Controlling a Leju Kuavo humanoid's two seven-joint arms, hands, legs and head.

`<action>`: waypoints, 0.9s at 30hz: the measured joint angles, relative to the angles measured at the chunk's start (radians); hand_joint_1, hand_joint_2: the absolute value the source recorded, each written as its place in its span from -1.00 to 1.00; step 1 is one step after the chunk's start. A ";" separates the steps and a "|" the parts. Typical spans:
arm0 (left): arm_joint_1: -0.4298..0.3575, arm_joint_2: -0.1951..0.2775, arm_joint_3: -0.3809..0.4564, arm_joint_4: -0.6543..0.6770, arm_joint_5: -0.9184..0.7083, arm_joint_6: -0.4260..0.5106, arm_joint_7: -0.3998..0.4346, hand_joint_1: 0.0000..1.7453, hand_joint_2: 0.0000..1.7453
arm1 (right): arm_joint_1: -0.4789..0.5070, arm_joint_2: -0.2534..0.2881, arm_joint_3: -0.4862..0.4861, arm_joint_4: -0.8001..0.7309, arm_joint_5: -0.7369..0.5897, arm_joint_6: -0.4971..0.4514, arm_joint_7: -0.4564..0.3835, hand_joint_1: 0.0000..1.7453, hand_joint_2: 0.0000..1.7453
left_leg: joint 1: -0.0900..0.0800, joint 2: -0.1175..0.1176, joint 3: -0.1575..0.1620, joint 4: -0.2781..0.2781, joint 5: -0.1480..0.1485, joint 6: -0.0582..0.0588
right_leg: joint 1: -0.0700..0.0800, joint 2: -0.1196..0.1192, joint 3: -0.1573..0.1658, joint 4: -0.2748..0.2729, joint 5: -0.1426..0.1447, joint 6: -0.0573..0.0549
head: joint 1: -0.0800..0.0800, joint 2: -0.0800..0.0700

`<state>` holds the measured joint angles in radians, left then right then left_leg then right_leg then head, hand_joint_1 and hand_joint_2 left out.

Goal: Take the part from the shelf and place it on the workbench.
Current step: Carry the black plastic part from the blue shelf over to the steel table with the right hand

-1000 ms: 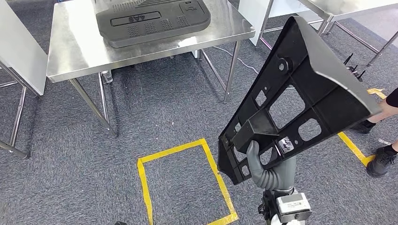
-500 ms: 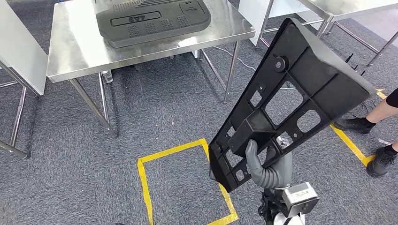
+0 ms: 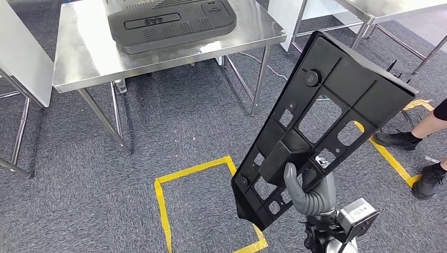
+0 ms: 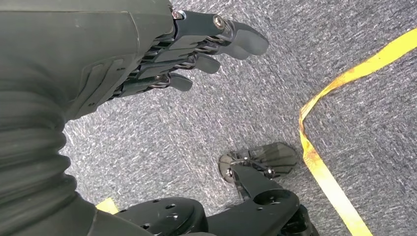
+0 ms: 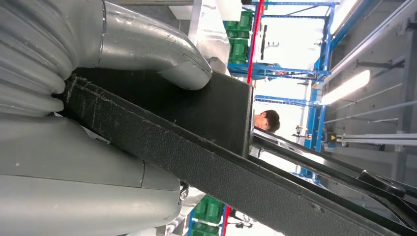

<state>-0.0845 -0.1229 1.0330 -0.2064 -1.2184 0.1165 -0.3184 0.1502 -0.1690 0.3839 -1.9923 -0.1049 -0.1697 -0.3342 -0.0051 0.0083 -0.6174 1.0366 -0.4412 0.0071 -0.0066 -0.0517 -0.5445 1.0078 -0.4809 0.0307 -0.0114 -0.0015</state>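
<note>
Right hand (image 3: 305,192) clamped on the lower end of a large black plastic panel part with cut-out openings (image 3: 321,118), thumb pressed on its face; the panel is held tilted, high over grey carpet at near right. Left hand (image 4: 147,59) hangs above the carpet, fingers loosely apart, holding nothing. Stainless steel workbench (image 3: 84,58) stands far left, carrying a dark grey moulded panel (image 3: 171,23). Yellow floor tape rectangle (image 3: 161,203) lies near. A person's shoes (image 3: 428,180) at right.

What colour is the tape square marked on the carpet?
Yellow tape on grey carpet; clearest in the head view.
</note>
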 joint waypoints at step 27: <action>0.002 0.011 0.000 0.000 -0.009 -0.016 0.019 -1.00 1.00 | 0.004 0.006 -0.056 0.000 0.040 0.050 -0.005 1.00 1.00 | -0.010 -0.004 0.003 -0.007 -0.004 0.025 | -0.012 -0.003 0.003 -0.005 0.000 0.017 | -0.001 0.000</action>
<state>-0.0824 -0.1123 1.0330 -0.2064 -1.2272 0.1007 -0.2991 0.1542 -0.1629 0.3274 -1.9927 -0.0646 -0.1194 -0.3391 -0.0149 0.0045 -0.6146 1.0292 -0.4455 0.0322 -0.0188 -0.0544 -0.5420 1.0024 -0.4806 0.0476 -0.0122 -0.0015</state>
